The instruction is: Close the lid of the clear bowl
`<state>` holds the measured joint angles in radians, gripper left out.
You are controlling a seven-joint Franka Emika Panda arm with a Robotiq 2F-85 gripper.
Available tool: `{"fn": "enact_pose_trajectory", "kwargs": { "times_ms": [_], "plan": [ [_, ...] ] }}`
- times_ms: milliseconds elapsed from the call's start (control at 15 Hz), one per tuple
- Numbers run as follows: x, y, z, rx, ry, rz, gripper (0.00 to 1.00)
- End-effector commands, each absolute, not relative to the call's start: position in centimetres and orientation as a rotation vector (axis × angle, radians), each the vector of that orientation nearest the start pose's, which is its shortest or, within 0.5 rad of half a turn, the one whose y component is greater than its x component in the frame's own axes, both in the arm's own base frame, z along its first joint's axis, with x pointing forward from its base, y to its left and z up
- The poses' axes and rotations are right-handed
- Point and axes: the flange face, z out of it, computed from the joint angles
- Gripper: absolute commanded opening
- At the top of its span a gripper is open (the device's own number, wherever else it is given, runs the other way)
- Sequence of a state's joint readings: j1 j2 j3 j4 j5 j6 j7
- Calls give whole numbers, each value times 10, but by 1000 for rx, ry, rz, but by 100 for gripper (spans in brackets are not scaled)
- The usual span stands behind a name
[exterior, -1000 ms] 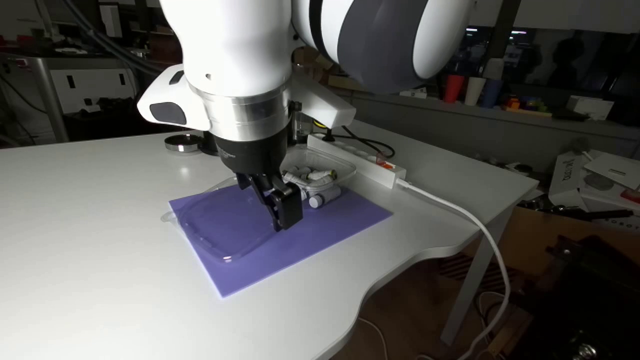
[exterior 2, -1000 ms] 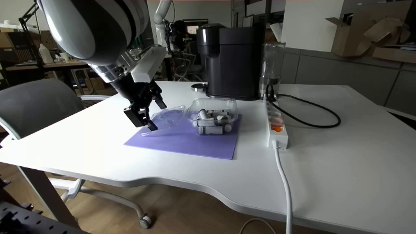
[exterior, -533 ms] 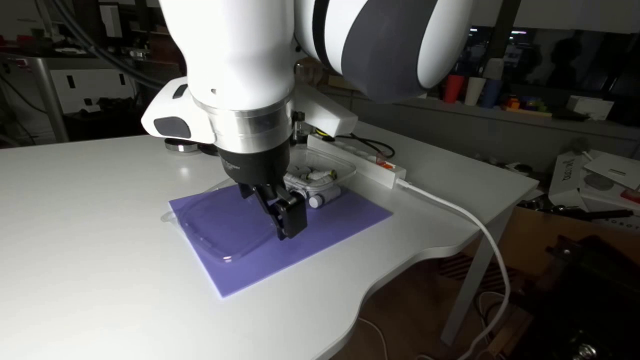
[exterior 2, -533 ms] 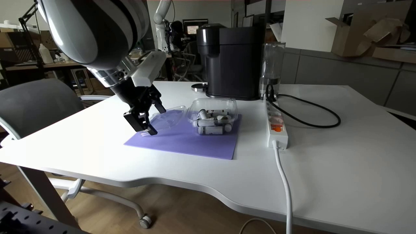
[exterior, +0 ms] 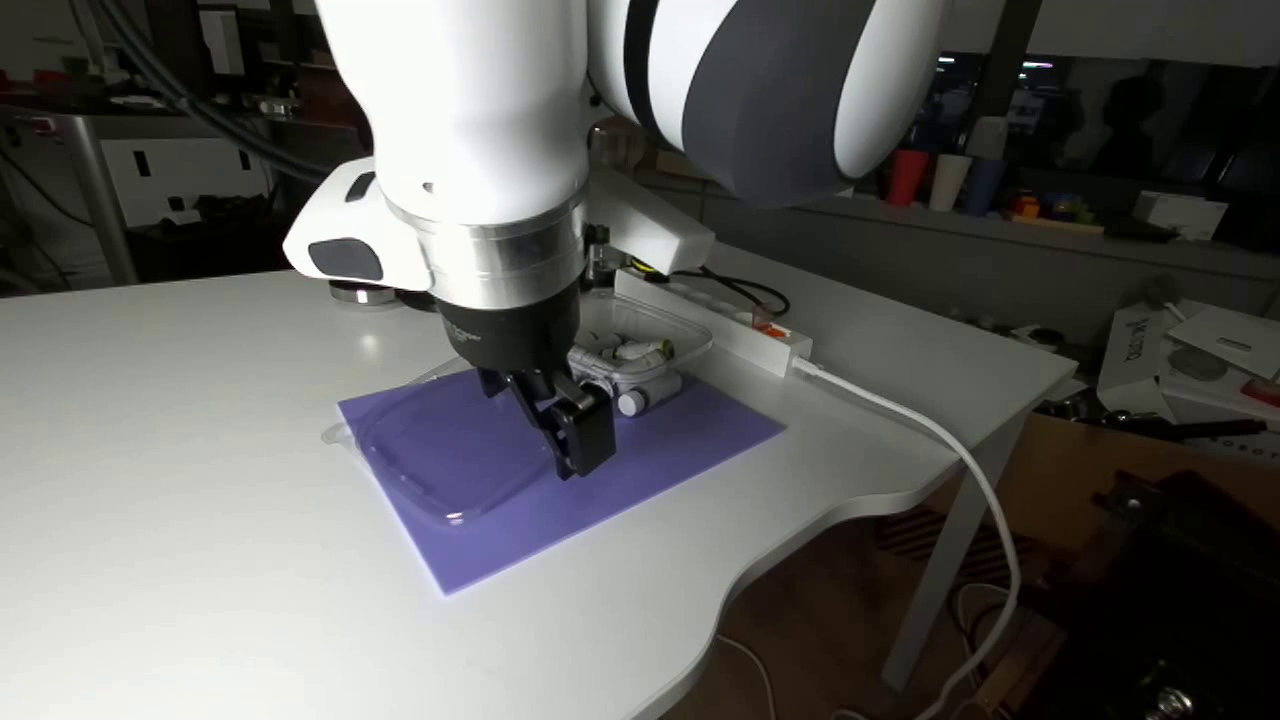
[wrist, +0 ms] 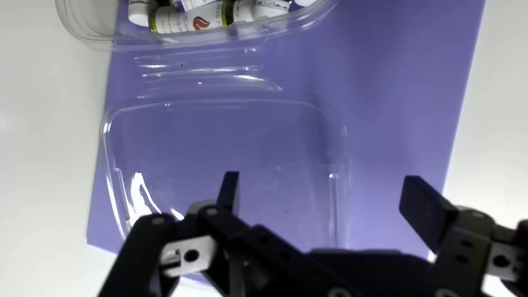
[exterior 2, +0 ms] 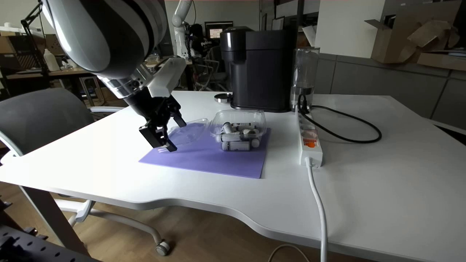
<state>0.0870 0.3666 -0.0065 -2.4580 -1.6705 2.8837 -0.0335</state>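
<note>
The clear bowl (exterior: 690,335) holds several small white bottles and stands on the purple mat; it also shows in an exterior view (exterior 2: 238,115) and the wrist view (wrist: 198,41). The flat transparent lid (wrist: 231,144) lies open beside it, joined by a ridged clear strip (wrist: 206,76); it shows faintly in both exterior views (exterior: 440,450) (exterior 2: 193,133). My gripper (wrist: 326,200) is open and empty, with the lid's side edge between its fingers. One finger is over the lid, one over bare mat. In both exterior views the gripper (exterior: 530,425) (exterior 2: 175,135) is low over this edge.
The purple mat (exterior 2: 218,163) lies under bowl and lid. A white power strip (exterior 2: 309,142) with cables stands beside the bowl. A tall black machine (exterior 2: 260,69) and a round metal dish (exterior 2: 222,97) stand behind. The table's curved front edge (exterior 2: 218,211) is nearer.
My gripper has moved slightly down toward the mat since one second ago, and has hardly moved in the last half second. The lid and bowl have not moved.
</note>
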Motion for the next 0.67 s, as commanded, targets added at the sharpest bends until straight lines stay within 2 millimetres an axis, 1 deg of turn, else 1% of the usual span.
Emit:
{"fn": "enact_pose_trajectory", "kwargs": {
  "times_ms": [0,333,600],
  "plan": [
    [421,100,138,1709,2042,80,100],
    [418,113,129,1646,2040,74,100],
    [414,116,117,1626,2037,56,100]
  ]
}}
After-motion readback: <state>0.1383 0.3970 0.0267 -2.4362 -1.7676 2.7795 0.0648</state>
